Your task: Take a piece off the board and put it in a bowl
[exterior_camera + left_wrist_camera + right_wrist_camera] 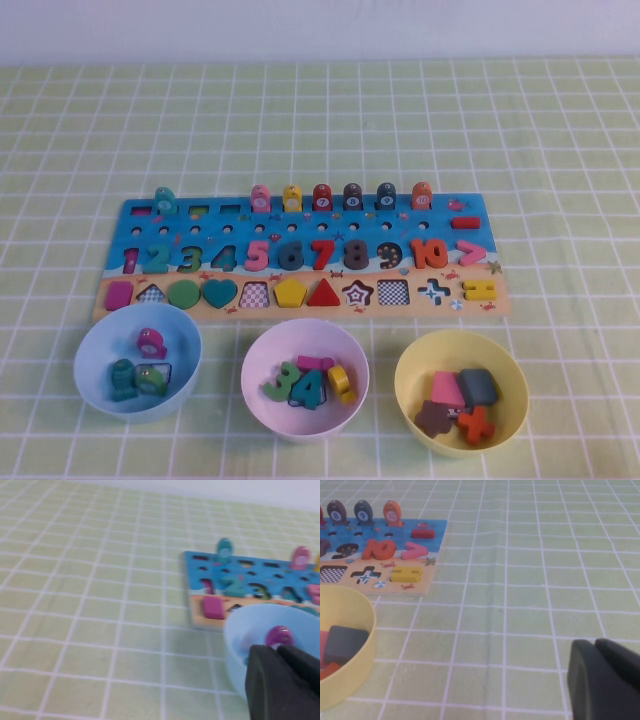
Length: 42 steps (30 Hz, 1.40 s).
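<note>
Teal piece [164,201] upright on board [300,258], both claws away.

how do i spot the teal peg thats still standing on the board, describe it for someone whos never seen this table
Find the long blue board behind the three bowls and look along its far edge. A row of round-topped pegs crowds the middle and right; the teal peg stands alone near the left end, behind the light blue bowl, with empty slots beside it. Neither the left gripper nor the right gripper is near it.
</note>
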{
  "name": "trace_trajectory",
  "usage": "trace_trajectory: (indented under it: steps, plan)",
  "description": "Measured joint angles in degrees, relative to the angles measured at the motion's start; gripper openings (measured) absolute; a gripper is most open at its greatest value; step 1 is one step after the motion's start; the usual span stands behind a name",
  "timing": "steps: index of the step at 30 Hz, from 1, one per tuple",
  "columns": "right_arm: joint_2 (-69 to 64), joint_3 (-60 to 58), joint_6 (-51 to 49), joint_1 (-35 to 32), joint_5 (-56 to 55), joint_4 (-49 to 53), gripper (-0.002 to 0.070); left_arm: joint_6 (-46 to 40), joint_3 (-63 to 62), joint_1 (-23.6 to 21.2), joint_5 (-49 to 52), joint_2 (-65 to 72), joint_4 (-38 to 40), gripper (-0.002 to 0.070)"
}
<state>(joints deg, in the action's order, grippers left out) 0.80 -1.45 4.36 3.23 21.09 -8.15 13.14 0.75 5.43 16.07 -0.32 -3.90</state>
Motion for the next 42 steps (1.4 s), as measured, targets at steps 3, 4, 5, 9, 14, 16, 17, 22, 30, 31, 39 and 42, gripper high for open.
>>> trace_trajectory:
  steps: [3,4,5,9,14,16,17,22,30,31,39,42]
  plan:
    - [0.0,0.0,0.0,0.0,0.0,0.0,-0.0018,0.0,0.62,-3.63,0.47,-0.22,0.0,-0.0003]
    - [0.0,0.0,0.0,0.0,0.0,0.0,-0.0018,0.0,0.66,-4.61,0.57,-0.22,0.0,-0.0003]
    - [0.0,0.0,0.0,0.0,0.0,0.0,-0.0018,-0.11,0.66,-5.41,0.82,-0.22,0.0,-0.0003]
    - [0.0,0.0,0.0,0.0,0.0,0.0,-0.0018,-3.54,0.66,-6.51,1.12,-0.22,0.0,-0.0003]
    - [0.0,0.0,0.0,0.0,0.0,0.0,-0.0018,-9.72,0.66,-6.51,2.77,-0.22,1.33,-0.0003]
    - [0.0,0.0,0.0,0.0,0.0,0.0,-0.0018,-11.24,0.66,-6.51,4.23,-0.22,2.36,-0.0003]
    - [0.0,0.0,0.0,0.0,0.0,0.0,-0.0018,-12.01,0.66,-6.51,4.83,-0.22,2.65,-0.0003]
    - [0.0,0.0,0.0,0.0,0.0,0.0,-0.0018,-15.51,0.66,-6.51,5.07,-0.22,3.04,-0.0003]
    - [0.0,0.0,0.0,0.0,0.0,0.0,-0.0018,-15.88,0.66,-5.0,5.07,-0.22,3.25,-0.0003]
    - [0.0,0.0,0.0,0.0,0.0,0.0,-0.0018,-15.88,0.66,-4.33,5.07,-0.22,3.25,-0.0003]
    - [0.0,0.0,0.0,0.0,0.0,0.0,-0.0018,-15.88,0.66,-2.38,5.07,-0.22,3.28,-0.0003]
    - [0.0,0.0,0.0,0.0,0.0,0.0,-0.0018,-15.88,0.66,-2.38,5.07,-0.22,3.28,-0.0003]
